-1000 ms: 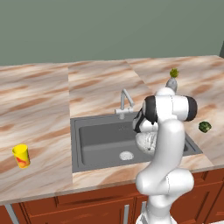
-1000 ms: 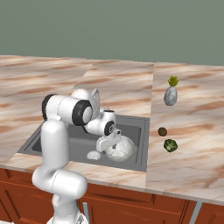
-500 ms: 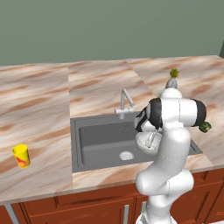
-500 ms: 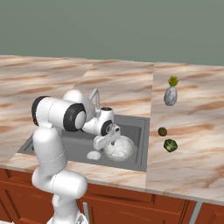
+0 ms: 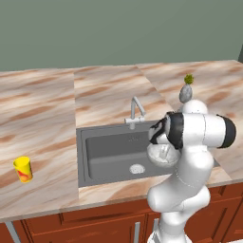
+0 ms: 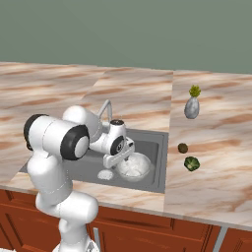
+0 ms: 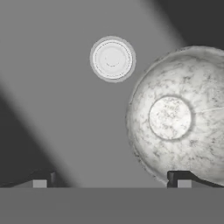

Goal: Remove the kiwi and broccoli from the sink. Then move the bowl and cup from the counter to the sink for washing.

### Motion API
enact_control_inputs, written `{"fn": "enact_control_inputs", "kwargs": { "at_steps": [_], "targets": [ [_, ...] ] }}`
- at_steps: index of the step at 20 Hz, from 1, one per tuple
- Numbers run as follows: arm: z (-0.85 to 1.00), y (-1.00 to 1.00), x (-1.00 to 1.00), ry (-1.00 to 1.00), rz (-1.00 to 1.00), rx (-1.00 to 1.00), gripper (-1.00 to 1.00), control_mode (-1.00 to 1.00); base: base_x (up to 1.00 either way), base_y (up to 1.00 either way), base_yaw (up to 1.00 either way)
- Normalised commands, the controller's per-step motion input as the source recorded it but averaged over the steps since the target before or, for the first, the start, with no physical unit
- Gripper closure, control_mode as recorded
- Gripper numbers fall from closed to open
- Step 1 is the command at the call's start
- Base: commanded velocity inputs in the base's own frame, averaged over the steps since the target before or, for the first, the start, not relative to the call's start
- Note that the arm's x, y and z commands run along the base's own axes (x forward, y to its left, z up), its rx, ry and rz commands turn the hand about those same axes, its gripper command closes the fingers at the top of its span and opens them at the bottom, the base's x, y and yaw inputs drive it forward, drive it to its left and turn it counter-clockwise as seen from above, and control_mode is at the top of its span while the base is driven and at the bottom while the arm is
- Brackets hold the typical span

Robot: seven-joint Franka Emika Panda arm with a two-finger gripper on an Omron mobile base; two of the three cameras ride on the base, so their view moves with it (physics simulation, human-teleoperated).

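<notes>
Claw [image 7: 111, 179] hangs released above the bowl [image 7: 179, 116] at frame right; likely stiff, slick stoneware, best pinched across its rim.

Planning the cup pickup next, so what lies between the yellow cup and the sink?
Only bare counter lies between the cup and the sink, seen in the left base view.

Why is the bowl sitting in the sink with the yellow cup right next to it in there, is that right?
Not quite. The bowl is in the sink, but the yellow cup stands on the counter far to the sink's left, as the left base view shows.
</notes>
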Motion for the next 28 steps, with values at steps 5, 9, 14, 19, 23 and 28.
{"fn": "enact_control_inputs", "kwargs": {
  "at_steps": [5,9,14,19,23,28],
  "targets": [
    [0.32,0.0,-0.19,-0.12,-0.04,-0.01,-1.0,-1.0,0.0,0.0,0.0],
    [0.29,0.0,-0.25,-0.14,-0.04,-0.01,-1.0,-1.0,0.0,0.0,0.0],
    [0.31,0.0,-0.25,-0.09,-0.07,0.0,-1.0,-1.0,0.0,0.0,0.0],
    [0.34,0.0,-0.21,-0.11,-0.07,0.0,-1.0,-1.0,0.0,0.0,0.0],
    [0.38,0.0,-0.11,-0.02,-0.11,0.0,-1.0,-1.0,0.0,0.0,0.0],
    [0.38,0.0,-0.15,0.0,-0.14,0.0,-1.0,-1.0,0.0,0.0,0.0]
  ]
}}
